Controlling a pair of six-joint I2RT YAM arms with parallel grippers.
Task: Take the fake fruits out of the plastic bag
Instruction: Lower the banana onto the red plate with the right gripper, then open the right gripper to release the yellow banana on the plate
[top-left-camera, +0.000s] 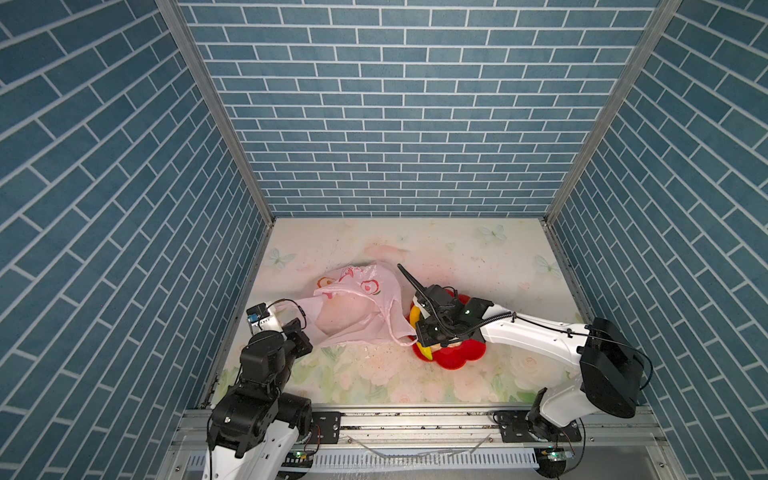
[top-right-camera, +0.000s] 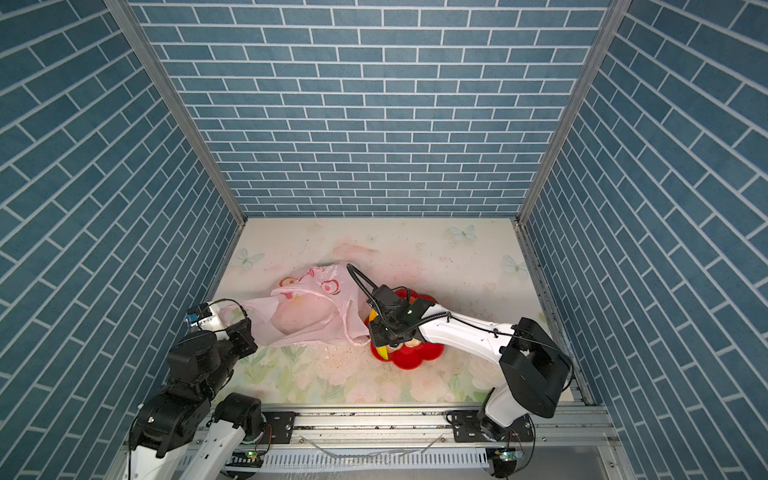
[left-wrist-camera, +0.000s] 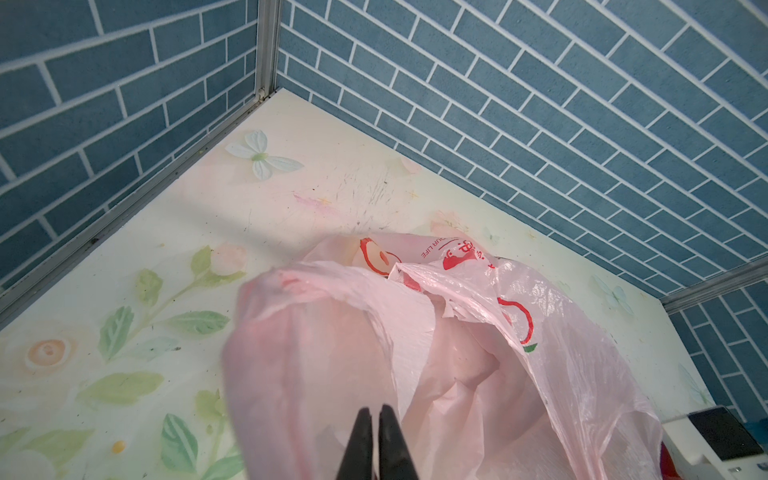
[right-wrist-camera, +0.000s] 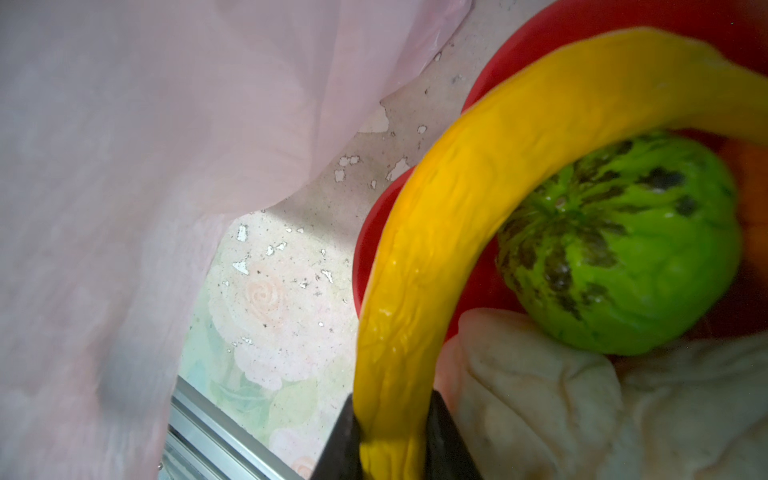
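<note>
Beside plastic bag (top-left-camera: 353, 316), bowl (top-left-camera: 459, 360) with banana (right-wrist-camera: 457, 208)

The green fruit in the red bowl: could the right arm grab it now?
Probably not yet. The right gripper is shut on the banana, which curves around the green fruit in the bowl; it would need to let go first.

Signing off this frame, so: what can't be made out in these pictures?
Fruit left inside the plastic bag: cloudy film, every view.
Contents of the red bowl: right gripper covers most in both top views.
Ends of the banana: cut off in the right wrist view.
</note>
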